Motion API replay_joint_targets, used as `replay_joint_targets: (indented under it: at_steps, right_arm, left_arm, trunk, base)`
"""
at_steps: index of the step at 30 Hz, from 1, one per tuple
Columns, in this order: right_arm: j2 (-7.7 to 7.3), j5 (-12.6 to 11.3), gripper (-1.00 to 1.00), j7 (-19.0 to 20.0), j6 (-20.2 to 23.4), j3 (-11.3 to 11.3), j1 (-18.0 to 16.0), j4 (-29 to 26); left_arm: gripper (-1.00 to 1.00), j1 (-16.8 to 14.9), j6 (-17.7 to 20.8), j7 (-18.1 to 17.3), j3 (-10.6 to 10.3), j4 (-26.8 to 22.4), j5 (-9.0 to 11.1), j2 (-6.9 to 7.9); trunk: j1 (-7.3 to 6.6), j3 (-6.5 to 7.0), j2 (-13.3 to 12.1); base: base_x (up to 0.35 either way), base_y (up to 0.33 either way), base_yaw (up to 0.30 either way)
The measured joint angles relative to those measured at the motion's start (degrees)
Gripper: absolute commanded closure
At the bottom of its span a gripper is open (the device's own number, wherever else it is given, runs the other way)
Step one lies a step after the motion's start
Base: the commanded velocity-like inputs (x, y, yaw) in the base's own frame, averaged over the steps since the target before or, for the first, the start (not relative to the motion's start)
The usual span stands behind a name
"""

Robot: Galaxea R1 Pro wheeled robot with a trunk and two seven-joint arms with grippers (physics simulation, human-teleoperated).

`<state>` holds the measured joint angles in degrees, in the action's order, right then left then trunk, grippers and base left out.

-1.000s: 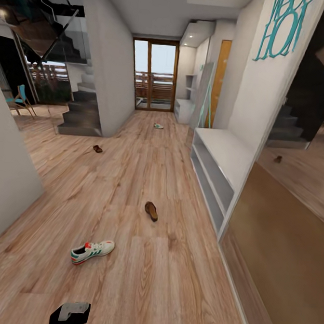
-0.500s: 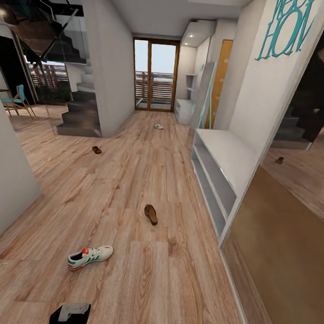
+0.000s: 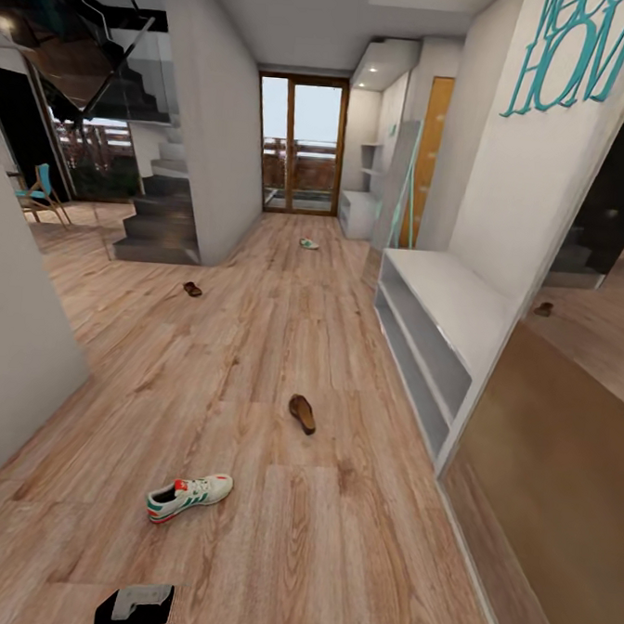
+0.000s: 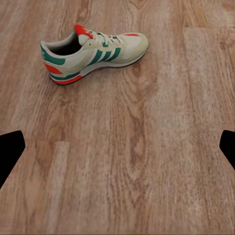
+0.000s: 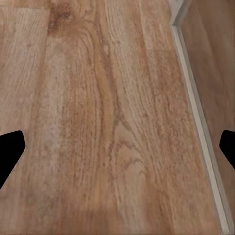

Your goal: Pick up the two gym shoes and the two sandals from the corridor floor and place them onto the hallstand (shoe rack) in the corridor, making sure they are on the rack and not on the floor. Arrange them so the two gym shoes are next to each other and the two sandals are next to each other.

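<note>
Gym shoe (image 3: pixel 188 498) lies on the corridor floor (image 3: pixel 332 555) at lower left, slightly right of where it showed a second ago because the view has swung. Sandal (image 3: pixel 302 413) sits mid-frame, hallstand (image 3: pixel 368 181) close by along the right wall. Left tool (image 4: pixel 117 147) and right tool (image 5: pixel 117 147) both hang released, so nothing is collected yet.

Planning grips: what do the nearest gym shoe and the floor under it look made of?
Gym shoe: apparently matte cream fabric or suede, with green stripes and a whitish rubbery-looking sole, red-orange at the heel. Corridor floor: wood-look planks with visible grain and seams, low sheen.
</note>
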<state>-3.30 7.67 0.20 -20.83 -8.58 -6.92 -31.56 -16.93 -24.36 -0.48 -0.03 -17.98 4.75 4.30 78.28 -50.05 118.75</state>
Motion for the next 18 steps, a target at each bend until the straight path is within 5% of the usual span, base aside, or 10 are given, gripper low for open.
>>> replay_joint_targets:
  at_steps: [18]
  right_arm:
    - [0.01, -0.01, -1.0, -0.04, 0.0, 0.0, 0.0, 0.0]
  left_arm:
    - [-1.0, 0.0, 0.0, 0.0, 0.01, 0.0, 0.04, 0.0]
  trunk:
    - [0.0, 0.0, 0.0]
  base:
    - [0.0, 0.304, 0.0]
